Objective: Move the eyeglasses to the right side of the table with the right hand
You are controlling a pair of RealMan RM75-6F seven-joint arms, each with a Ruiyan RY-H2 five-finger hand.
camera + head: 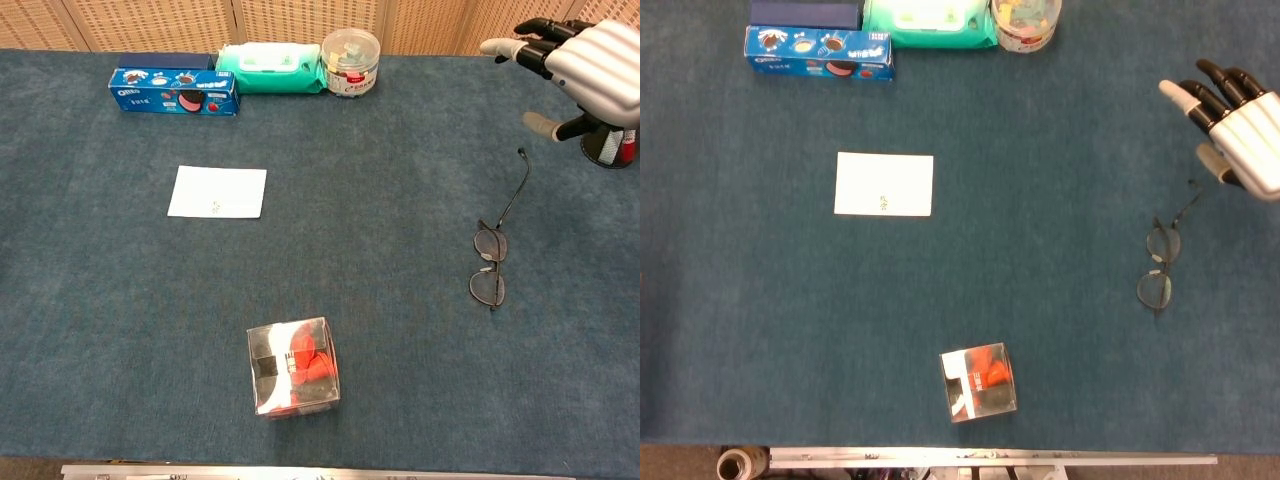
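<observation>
The eyeglasses point(1160, 263) point(490, 262) lie flat on the blue table at the right, thin dark frame, one temple arm stretched toward the back. My right hand point(1230, 115) point(585, 68) hovers above and behind them at the right edge, fingers spread, holding nothing and well apart from the glasses. My left hand does not appear in either view.
A white card point(885, 184) lies left of centre. A clear box with red contents point(979, 382) sits near the front edge. At the back stand an Oreo box point(820, 53), a green wipes pack point(928, 22) and a round jar point(1025, 22). A dark cup point(607, 146) stands at the far right.
</observation>
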